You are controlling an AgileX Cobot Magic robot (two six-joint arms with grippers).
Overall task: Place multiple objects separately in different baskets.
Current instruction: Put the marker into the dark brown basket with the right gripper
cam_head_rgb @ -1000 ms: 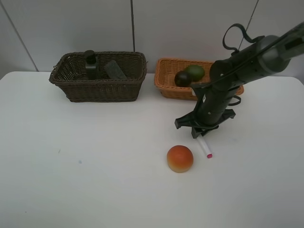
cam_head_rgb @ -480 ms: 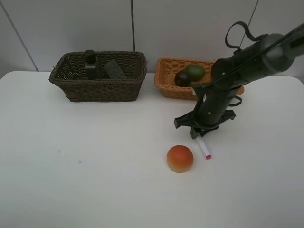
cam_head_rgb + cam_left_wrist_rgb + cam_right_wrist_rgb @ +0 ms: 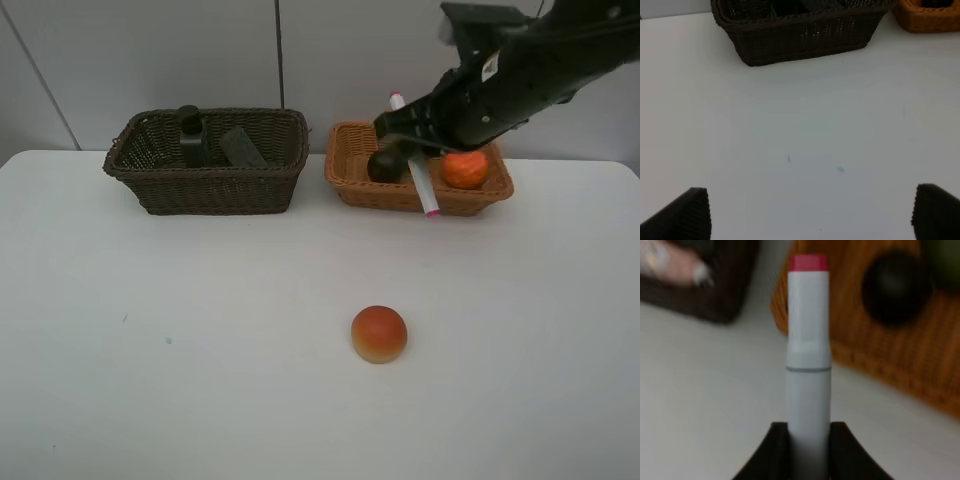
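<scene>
Arm housing hides much of the light orange-tan basket [image 3: 352, 172]; we cannot make out the green fruit there, only a dark mangosteen [image 3: 384, 166] and an orange tangerine [image 3: 464, 169] inside it. The right wrist view is blurred, with a pale pinkish shape we cannot identify in the dark basket. The right gripper [image 3: 413, 148] is clamped on the white pink-tipped marker [image 3: 423, 184], which hangs tilted above the tan basket's front wall, pink tip down. The left gripper [image 3: 810, 212] shows only two fingertips, spread wide and holding nothing, over the bare counter [image 3: 200, 330]. Left of the tan basket sits the dark brown basket [image 3: 210, 185], holding a dark pump bottle [image 3: 190, 136] and black eraser block [image 3: 243, 146]. The red-orange peach [image 3: 379, 334] rests on the counter, well in front of the tan basket.
</scene>
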